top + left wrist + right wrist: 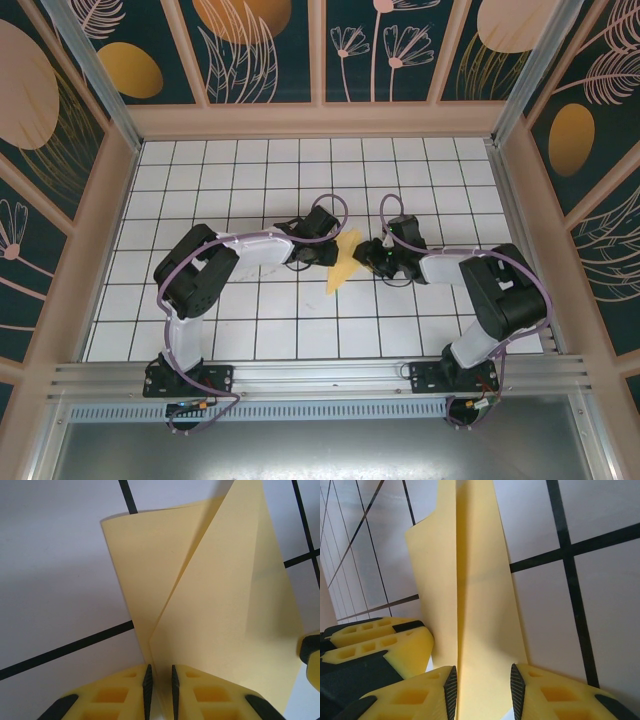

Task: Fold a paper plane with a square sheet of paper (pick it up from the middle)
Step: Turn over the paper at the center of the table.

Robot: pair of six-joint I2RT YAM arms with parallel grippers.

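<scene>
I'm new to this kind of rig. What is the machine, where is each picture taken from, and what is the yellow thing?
Two black robot arms are bolted at the near edge of a white gridded table. One picture looks down from above; the other two come from a camera on each wrist, looking past its yellow fingers. The yellow thing is a partly folded sheet of paper. The left gripper is pinched on its edge. The right gripper has the paper between its fingers; whether it squeezes, I cannot tell.

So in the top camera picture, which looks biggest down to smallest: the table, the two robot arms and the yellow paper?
1. table
2. left arm and right arm, about alike
3. yellow paper, smallest
</scene>
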